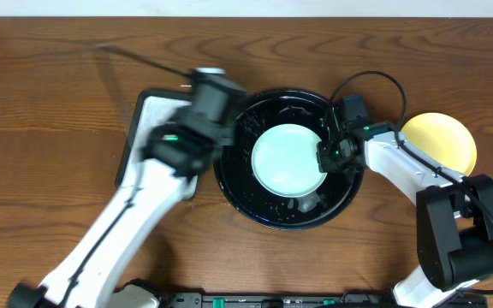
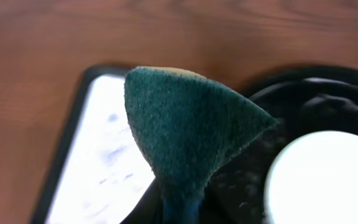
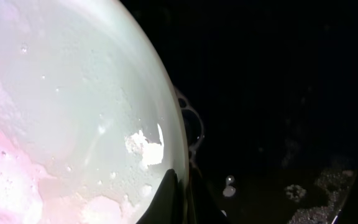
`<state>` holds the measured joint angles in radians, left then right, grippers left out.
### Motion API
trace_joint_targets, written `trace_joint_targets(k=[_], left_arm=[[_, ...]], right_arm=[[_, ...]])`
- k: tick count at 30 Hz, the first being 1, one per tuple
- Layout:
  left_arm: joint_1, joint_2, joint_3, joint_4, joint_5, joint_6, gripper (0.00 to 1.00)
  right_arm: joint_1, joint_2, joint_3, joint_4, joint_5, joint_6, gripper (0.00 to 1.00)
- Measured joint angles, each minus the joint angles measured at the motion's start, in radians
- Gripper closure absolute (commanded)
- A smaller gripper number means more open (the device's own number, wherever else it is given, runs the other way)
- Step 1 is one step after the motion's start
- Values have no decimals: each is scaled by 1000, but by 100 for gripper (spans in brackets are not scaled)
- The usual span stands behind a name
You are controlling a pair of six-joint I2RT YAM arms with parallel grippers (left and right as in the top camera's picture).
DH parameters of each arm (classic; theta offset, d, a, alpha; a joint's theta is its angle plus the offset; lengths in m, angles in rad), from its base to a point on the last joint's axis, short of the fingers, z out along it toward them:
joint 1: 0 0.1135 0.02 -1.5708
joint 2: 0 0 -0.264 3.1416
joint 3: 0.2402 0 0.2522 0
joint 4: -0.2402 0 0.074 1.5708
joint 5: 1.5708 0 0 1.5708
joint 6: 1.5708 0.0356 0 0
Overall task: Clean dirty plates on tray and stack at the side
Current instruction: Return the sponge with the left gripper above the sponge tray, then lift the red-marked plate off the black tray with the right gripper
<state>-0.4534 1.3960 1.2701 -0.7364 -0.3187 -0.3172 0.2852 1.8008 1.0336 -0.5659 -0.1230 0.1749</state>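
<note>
Closest to me, my left hand [image 1: 205, 96] is pinched on the lower corner of a green sponge [image 2: 185, 130], which fans upward from the grip. This hand hangs over the gap between the white-grey tray [image 2: 104, 162] and the black tray [image 1: 240, 190], and it is blurred in the overhead view. My right hand [image 1: 328, 154] is pressed together on the right rim of 1 mint-green plate [image 3: 73, 93], with a dark fingertip [image 3: 166, 199] at its edge. The plate is wet, with pale pink streaks, and lies at the middle of the black tray. I cannot tell whether it is lifted. Farther right, 1 yellow plate [image 1: 439, 141] rests on the wooden surface [image 1: 58, 85], just beyond my right arm.
</note>
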Motion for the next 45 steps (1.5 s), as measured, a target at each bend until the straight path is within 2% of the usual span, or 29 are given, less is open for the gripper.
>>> trace_joint_targets(k=[3,6,14,20,28,36,39,45], left_arm=[[116,-23,1,-90,42,0,92],[216,-6,-10,-113,85,0,92],[332,117,-84,-100,163,0,92],[370,191,-86,-90,190,0,92],[377,210,-86,-90,231,0,92],[377,210,-86,-91,238,0,83],[377,210,-86,-91,238,0,74],[377,210,-86,-91,239,0,73]], right_arm=[[0,-17,5,-41,11,-10,99],[1,-77,4,-69,63,-16,99],[111,-391,5,-63,329,-45,99],[229,-507,5,-19,502,-137,99],[367,-516,5,19,727,-275,99],[520,-516,5,18,971,-370,99],[568,-516,5,18,1043,-394,99],[622,-516,5,18,1121,-423,99]])
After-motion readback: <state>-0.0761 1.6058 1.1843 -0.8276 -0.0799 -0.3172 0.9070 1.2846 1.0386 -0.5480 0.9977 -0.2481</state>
